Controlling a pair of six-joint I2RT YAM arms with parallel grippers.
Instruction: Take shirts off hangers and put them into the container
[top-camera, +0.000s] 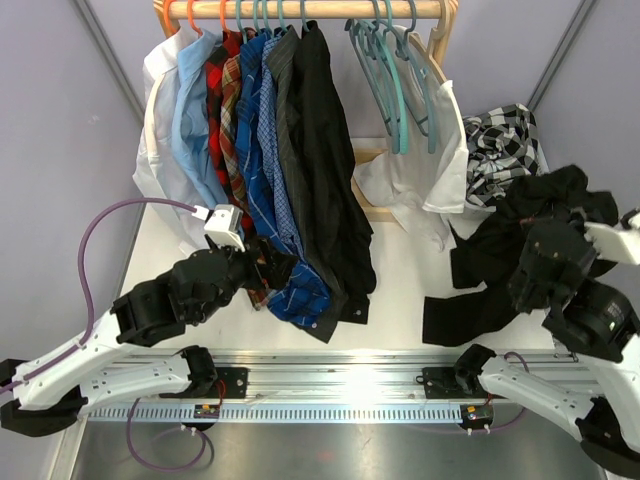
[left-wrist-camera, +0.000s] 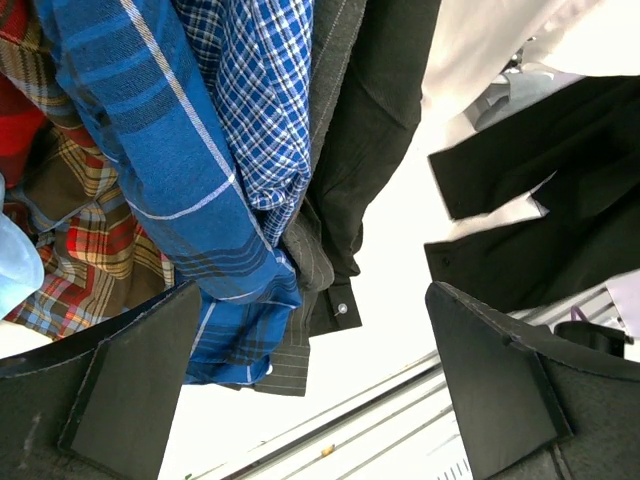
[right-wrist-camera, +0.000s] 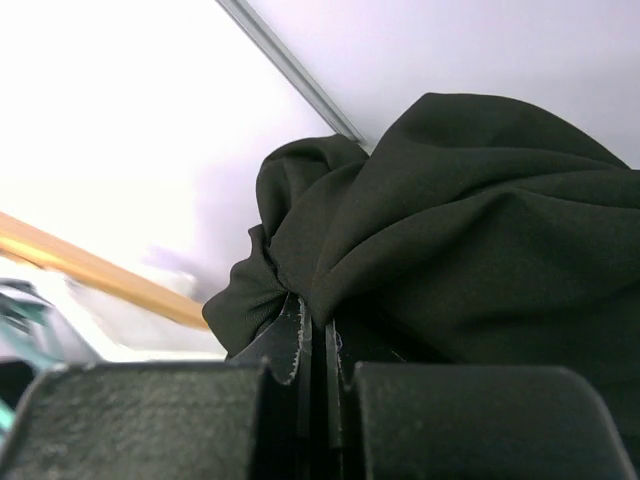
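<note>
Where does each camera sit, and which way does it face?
Top: above and behind, looking down on hanging shirts; both arms show.
Left wrist: on the left arm, facing the blue plaid shirt; open left gripper shows.
Right wrist: on the right arm, facing the black shirt in the shut right gripper.
Shared: top and right wrist see that black shirt.

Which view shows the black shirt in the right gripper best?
Top external: the black shirt shows nearly whole. Right wrist shows only a bunched fold; left wrist, a part at the right edge.

Black left pincer (left-wrist-camera: 312, 300), purple cable (top-camera: 150, 200)
</note>
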